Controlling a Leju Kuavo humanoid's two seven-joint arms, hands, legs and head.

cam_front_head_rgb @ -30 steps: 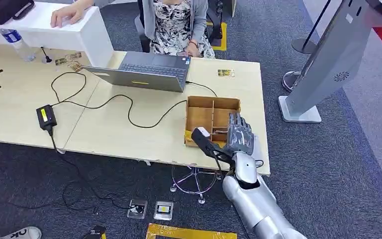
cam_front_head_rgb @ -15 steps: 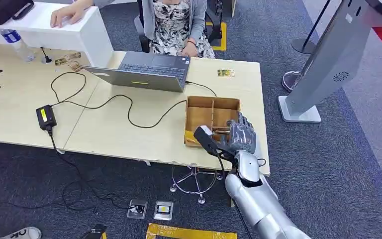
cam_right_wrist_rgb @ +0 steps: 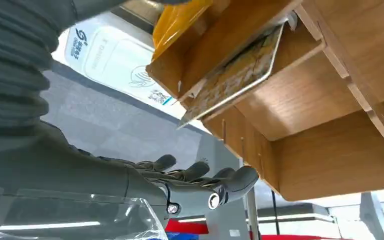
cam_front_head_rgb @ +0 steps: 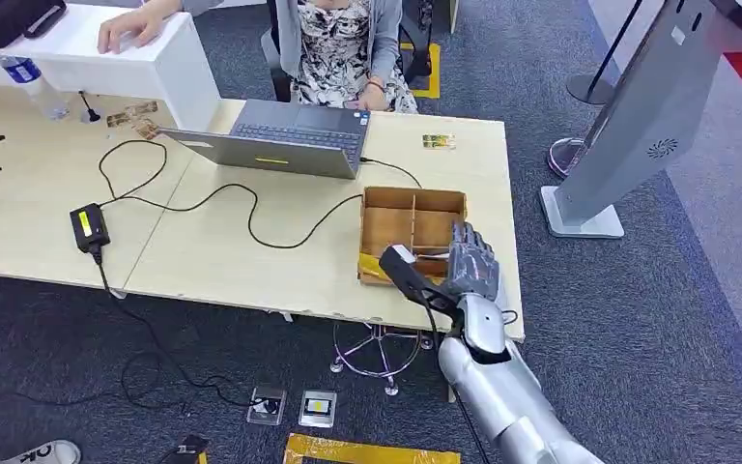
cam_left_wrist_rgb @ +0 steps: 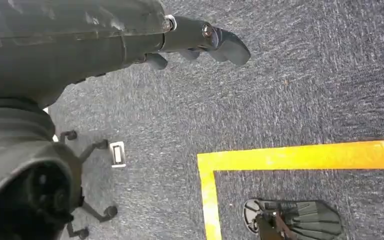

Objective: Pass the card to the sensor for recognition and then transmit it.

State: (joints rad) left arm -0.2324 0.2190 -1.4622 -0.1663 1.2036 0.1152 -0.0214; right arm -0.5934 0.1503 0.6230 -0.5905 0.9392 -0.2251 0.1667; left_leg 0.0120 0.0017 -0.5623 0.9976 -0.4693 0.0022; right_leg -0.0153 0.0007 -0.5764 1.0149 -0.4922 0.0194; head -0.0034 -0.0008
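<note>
One card (cam_right_wrist_rgb: 240, 75) stands tilted in a compartment of the box (cam_front_head_rgb: 377, 227), not yet picked, and the right hand (cam_front_head_rgb: 469, 261) hovers beside it with fingers apart, holding nothing, so I judge the next move is to pinch it.

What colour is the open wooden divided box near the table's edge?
Light brown, clearest in the head view: wooden divided box on the pale table.
</note>
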